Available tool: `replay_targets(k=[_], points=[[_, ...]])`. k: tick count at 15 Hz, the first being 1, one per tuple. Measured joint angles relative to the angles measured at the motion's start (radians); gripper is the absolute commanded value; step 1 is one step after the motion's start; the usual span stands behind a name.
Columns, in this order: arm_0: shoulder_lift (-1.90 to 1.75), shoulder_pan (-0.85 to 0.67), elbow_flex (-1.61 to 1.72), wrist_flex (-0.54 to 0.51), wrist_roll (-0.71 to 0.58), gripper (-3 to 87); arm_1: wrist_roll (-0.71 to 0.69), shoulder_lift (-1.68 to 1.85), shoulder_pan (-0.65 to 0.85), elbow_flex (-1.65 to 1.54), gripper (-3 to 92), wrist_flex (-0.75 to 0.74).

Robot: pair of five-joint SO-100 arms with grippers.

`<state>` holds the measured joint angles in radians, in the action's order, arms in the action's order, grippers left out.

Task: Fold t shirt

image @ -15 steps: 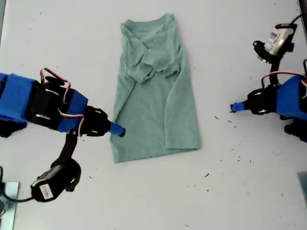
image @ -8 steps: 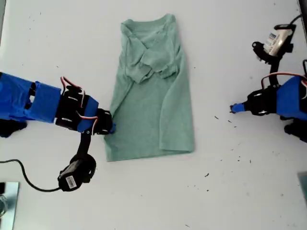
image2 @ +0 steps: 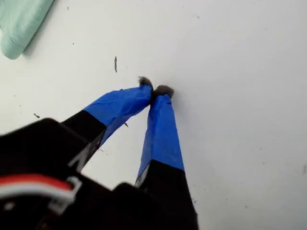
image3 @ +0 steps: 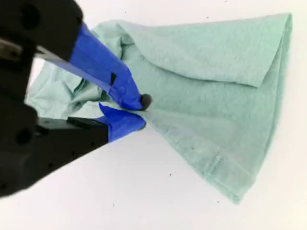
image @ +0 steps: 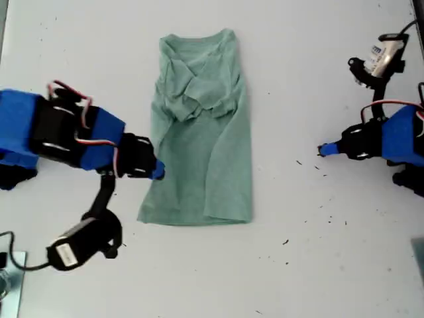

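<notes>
The pale mint knit t-shirt [image: 199, 132] lies folded lengthwise, sleeves tucked; crosswise folding remains. The second end effector [image3: 133, 111] pinches its side edge; the first end effector [image2: 154, 91], well apart from it, is pressed together, empty.

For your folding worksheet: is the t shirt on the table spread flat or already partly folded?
Partly folded. The t shirt lies as a narrow strip, sleeves bunched over its chest and one long side doubled over; my second gripper is at its edge.

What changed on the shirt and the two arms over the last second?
The t shirt slid toward the exterior view's left, its hem narrowing, dragged by my second gripper at its side edge. My first gripper stayed shut, parked over bare table.
</notes>
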<state>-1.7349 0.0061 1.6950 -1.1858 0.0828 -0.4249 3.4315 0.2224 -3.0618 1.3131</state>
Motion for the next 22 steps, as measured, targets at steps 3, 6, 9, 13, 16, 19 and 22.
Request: replay_targets(k=[3,6,9,13,16,19,22], points=[[0.526,-0.023,-0.451,0.038,-0.13,21.9,0.0,0.0,0.0,0.0,2.2,0.0],[0.839,-0.032,-0.762,0.061,-0.153,24.9,0.0,0.0,0.0,0.0,2.2,0.0],[0.712,-0.032,-0.736,-0.175,-0.137,7.3,0.0,0.0,-0.003,0.0,2.2,0.0],[0.114,-0.031,-0.374,-0.364,-0.043,0.1,0.0,0.0,-0.003,0.0,2.2,0.0],[-0.469,-0.025,0.262,-0.192,0.041,-0.1,0.0,0.0,-0.003,0.0,2.2,0.0],[-1.08,0.018,1.051,0.147,0.067,-0.2,0.003,0.0,-0.003,0.0,2.2,0.0],[-1.615,-0.026,1.497,0.189,0.034,-0.2,0.009,0.0,-0.003,0.0,2.2,0.0]])
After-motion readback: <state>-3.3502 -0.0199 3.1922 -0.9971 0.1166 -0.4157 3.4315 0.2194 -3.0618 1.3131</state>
